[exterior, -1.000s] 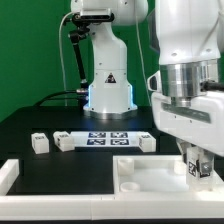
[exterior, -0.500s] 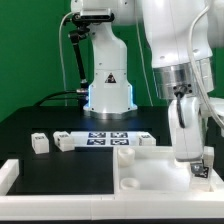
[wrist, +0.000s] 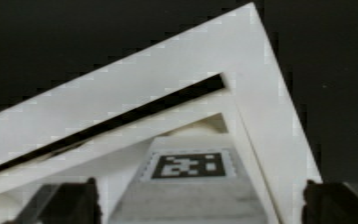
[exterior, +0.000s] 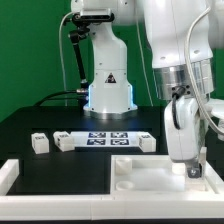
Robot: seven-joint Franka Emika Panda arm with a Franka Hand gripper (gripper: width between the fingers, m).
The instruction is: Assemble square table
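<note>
Low at the exterior view's right: white square panel [exterior: 140, 176], flat on the black counter [exterior: 40, 122], rimmed recessed side up. Over its right-hand part, tool [exterior: 190, 169], pointing straight down, tips at rim level; contact not clear from here. In the wrist view: spread wide, dark fingers [wrist: 60, 202] well apart on either side of a white leg standing in a corner of the panel, nothing gripped, a black-and-white tag [wrist: 190, 165] between them. Further back, in a row: small white leg [exterior: 38, 143] toward the exterior view's left, second leg [exterior: 66, 141] just beside the marker board [exterior: 105, 138], one more white piece [exterior: 135, 142] at its other end. Long white bar [exterior: 10, 172] at the lower left corner.
</note>
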